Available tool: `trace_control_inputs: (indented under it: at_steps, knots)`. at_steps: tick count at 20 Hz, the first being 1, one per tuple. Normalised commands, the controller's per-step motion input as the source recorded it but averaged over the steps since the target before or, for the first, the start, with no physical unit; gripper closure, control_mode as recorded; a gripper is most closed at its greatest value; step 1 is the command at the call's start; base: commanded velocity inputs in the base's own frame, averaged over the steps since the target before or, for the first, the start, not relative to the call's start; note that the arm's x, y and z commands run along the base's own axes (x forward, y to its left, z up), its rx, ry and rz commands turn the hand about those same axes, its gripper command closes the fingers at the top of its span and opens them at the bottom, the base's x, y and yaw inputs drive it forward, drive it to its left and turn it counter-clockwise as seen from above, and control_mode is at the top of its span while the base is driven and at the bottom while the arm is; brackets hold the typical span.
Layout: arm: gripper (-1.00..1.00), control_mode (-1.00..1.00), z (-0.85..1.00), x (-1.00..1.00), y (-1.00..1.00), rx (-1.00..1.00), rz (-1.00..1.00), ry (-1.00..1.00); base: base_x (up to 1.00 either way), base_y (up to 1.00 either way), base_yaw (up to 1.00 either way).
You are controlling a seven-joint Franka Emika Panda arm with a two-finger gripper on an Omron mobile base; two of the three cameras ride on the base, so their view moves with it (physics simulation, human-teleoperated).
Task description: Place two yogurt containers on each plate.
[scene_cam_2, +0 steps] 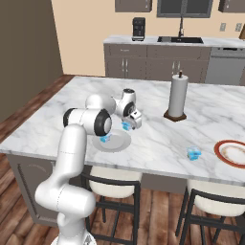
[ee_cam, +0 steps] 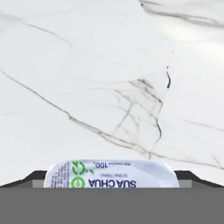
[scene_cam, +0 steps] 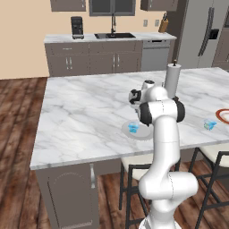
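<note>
A yogurt container is held clamped between the gripper fingers — marble counter seen spread beyond the fingertips.

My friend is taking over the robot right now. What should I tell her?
Tool: shut on a yogurt container, held just above the marble counter near the grey plate.
Grey plate: one yogurt cup on it already.
Red-rimmed plate: no yogurt on the part in view; it is cut off at the picture edge.
Another yogurt pack sits on the counter beside the red-rimmed plate.
Left: set the held one on the grey plate, then put two on the red-rimmed plate.
</note>
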Motion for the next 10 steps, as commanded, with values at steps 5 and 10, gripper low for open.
trace_control_inputs:
  at_steps: [5,10]
  knots:
    - [1.0,-1.0,-0.15,0.0,0.11,0.0,0.0,0.0,0.0,0.0,0.0]
    - [1.0,-1.0,0.0,-0.05,0.03,0.0,0.0,0.0,0.0,0.0,0.0]
